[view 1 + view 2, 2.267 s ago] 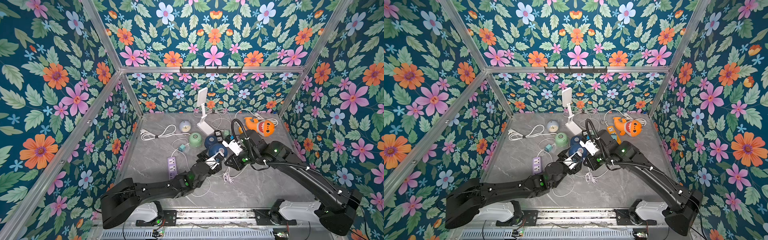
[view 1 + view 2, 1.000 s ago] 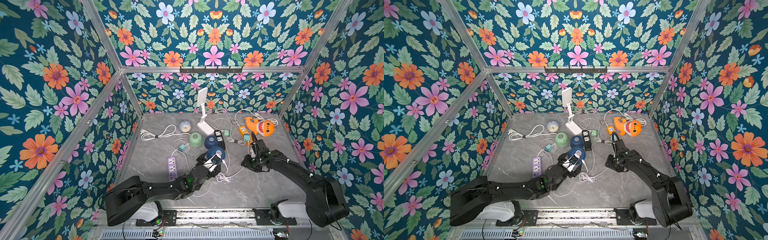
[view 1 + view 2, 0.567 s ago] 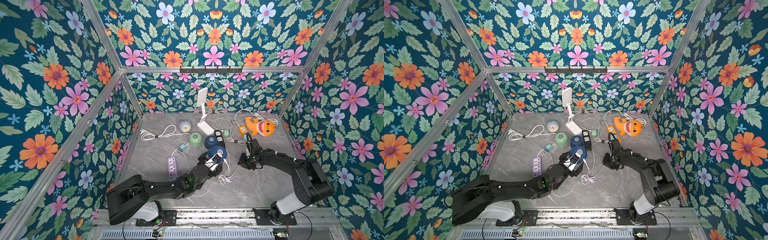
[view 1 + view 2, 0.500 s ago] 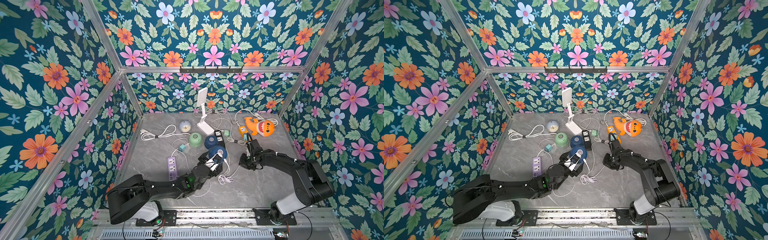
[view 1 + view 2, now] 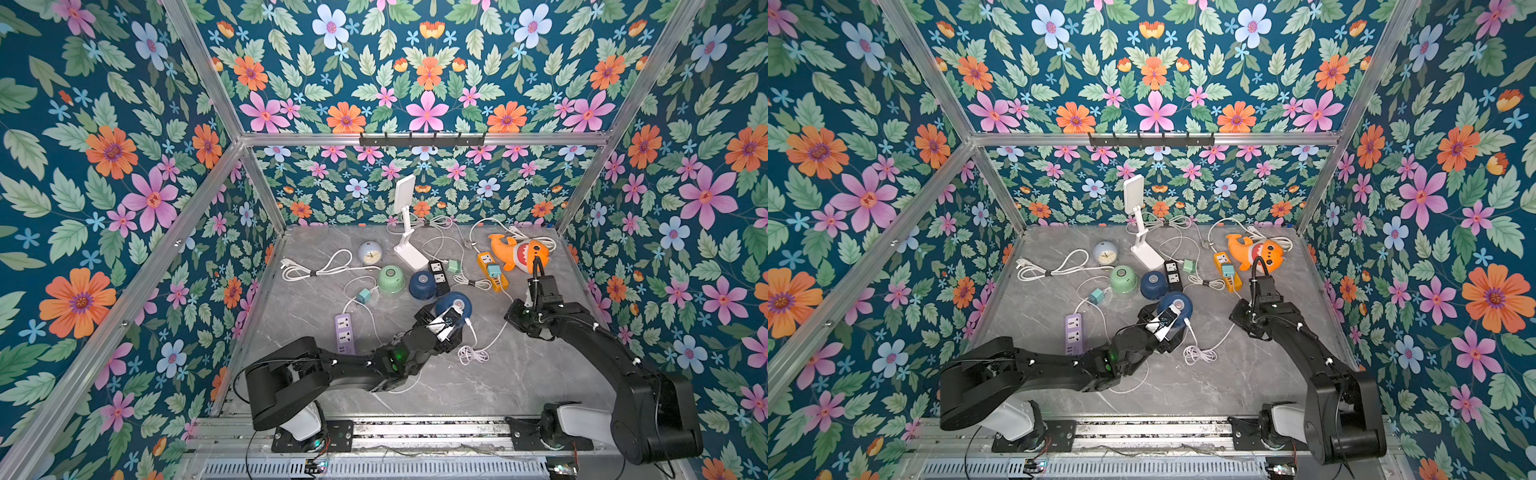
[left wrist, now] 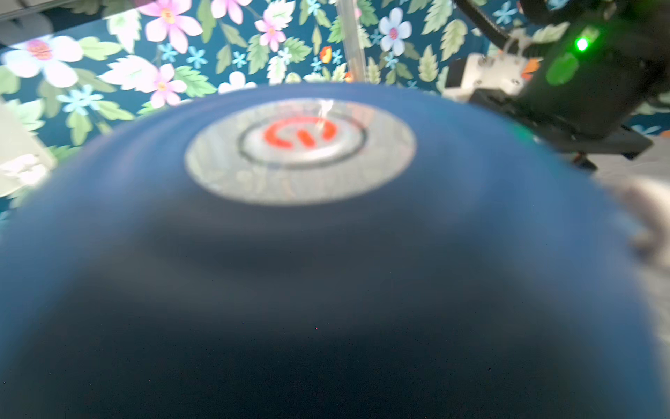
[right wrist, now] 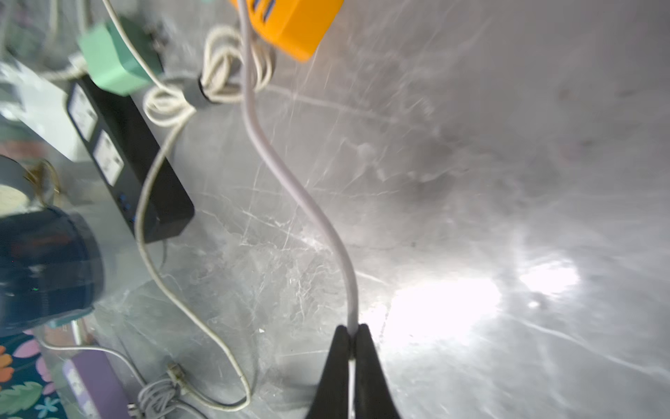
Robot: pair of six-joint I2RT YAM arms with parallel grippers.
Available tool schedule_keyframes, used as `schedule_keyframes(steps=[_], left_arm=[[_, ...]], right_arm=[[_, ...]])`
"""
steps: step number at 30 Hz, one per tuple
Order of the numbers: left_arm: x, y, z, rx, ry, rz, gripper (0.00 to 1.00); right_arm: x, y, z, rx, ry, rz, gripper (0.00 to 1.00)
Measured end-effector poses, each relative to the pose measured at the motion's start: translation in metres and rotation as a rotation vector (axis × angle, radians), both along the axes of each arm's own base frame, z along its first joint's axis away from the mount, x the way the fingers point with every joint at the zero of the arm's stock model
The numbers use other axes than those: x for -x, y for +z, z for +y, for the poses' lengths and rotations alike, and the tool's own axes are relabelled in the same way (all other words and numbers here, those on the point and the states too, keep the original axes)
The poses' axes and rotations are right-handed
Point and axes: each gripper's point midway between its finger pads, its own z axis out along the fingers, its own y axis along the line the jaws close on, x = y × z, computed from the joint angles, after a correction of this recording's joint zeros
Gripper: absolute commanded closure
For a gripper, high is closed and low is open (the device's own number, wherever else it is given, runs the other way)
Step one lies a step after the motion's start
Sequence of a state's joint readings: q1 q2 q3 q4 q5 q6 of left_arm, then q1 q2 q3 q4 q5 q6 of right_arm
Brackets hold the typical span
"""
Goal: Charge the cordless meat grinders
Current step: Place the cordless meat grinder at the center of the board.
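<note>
While the left claw (image 5: 450,319) grips a tilted navy grinder (image 5: 456,303), the right claw (image 7: 351,332) is closed on a white cable (image 7: 351,297).

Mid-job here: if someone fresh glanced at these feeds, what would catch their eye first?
The loud floral wallpaper on every wall, then the orange shark toy at the back right of the table amid tangled cords. Mid-table, the left gripper grips a navy grinder while the right gripper pinches a white cable.
</note>
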State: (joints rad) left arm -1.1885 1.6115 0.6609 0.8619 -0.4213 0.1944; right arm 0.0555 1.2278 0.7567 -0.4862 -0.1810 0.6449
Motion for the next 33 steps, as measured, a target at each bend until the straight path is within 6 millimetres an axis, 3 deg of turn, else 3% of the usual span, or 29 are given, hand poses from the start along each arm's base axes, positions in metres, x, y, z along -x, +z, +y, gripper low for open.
schedule_keyframes(steps=[3, 7, 14, 18, 26, 33], left_arm=[[0.001, -0.006, -0.025, 0.026, -0.021, 0.006, 0.70], [-0.002, -0.020, -0.059, 0.075, -0.039, 0.026, 0.69], [-0.010, -0.057, -0.110, 0.153, -0.052, 0.057, 0.65], [-0.012, -0.079, -0.128, 0.187, -0.051, 0.093, 0.62], [-0.018, -0.112, -0.140, 0.228, -0.025, 0.141, 0.55], [-0.022, -0.117, -0.139, 0.237, 0.003, 0.145, 0.01]], right_arm=[[0.002, 0.017, -0.024, 0.010, -0.055, -0.035, 1.00], [0.006, 0.025, -0.054, 0.025, -0.115, -0.024, 1.00], [-0.004, 0.015, -0.064, 0.038, -0.083, 0.053, 1.00], [-0.003, 0.005, -0.070, 0.051, -0.074, 0.094, 1.00], [-0.002, -0.005, -0.080, 0.089, -0.079, 0.135, 1.00], [-0.005, -0.014, -0.081, 0.088, -0.073, 0.162, 1.00]])
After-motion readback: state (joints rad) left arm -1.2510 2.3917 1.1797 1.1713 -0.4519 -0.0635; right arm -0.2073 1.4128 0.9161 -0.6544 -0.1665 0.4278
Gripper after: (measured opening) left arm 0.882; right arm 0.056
